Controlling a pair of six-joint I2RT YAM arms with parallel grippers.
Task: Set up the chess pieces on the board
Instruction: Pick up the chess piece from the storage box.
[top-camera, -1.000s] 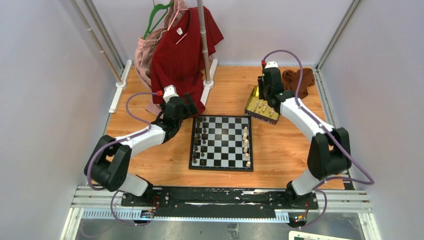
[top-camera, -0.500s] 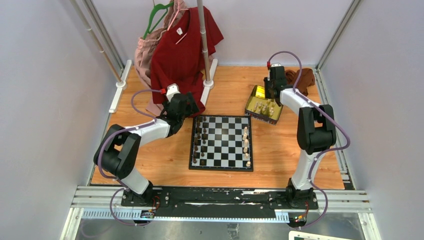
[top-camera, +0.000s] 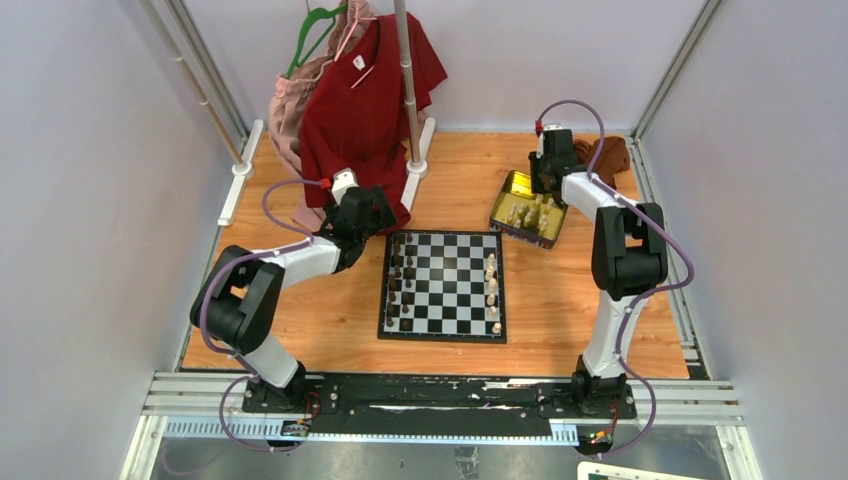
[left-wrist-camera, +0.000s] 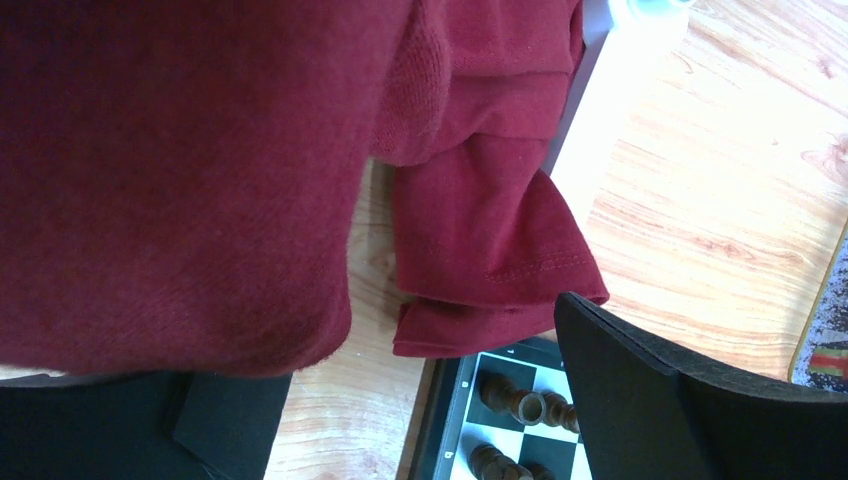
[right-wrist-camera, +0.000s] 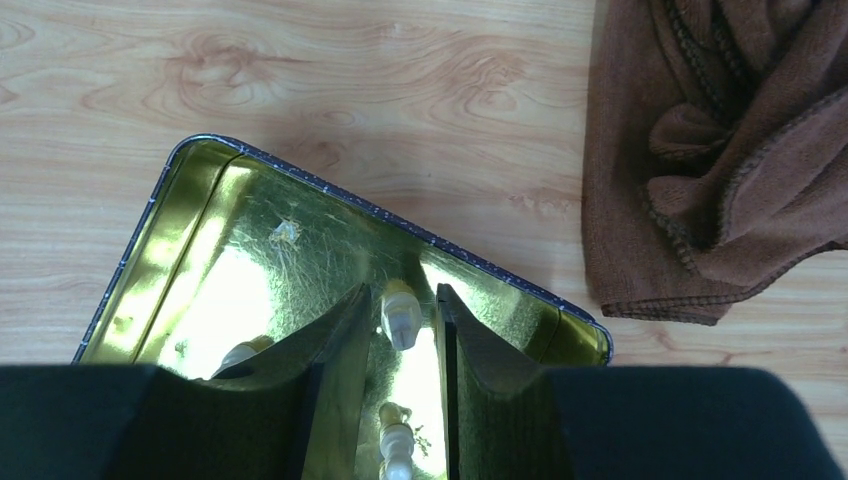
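The board (top-camera: 442, 285) lies in the middle of the table. Dark pieces (top-camera: 398, 285) fill its left columns and cream pieces (top-camera: 492, 285) stand along its right side. My left gripper (top-camera: 378, 212) is open and empty at the board's far left corner. In the left wrist view its gripper (left-wrist-camera: 400, 350) hangs above dark pieces (left-wrist-camera: 525, 405) on the corner squares. My right gripper (top-camera: 548, 183) is down inside the gold tin (top-camera: 527, 208). In the right wrist view its gripper (right-wrist-camera: 400, 300) is narrowly open, its jaws either side of a cream piece (right-wrist-camera: 400, 318) with small gaps showing.
A red shirt (top-camera: 370, 100) hangs on a rack and drapes to the table beside my left gripper, filling most of the left wrist view (left-wrist-camera: 200, 170). A brown cloth (top-camera: 600, 158) lies right of the tin. More cream pieces (right-wrist-camera: 395, 445) lie in the tin.
My right arm swung to the tin's far side and lowered its gripper into it, elbow folding upward. My left arm's elbow shifted, the gripper staying at the board's corner.
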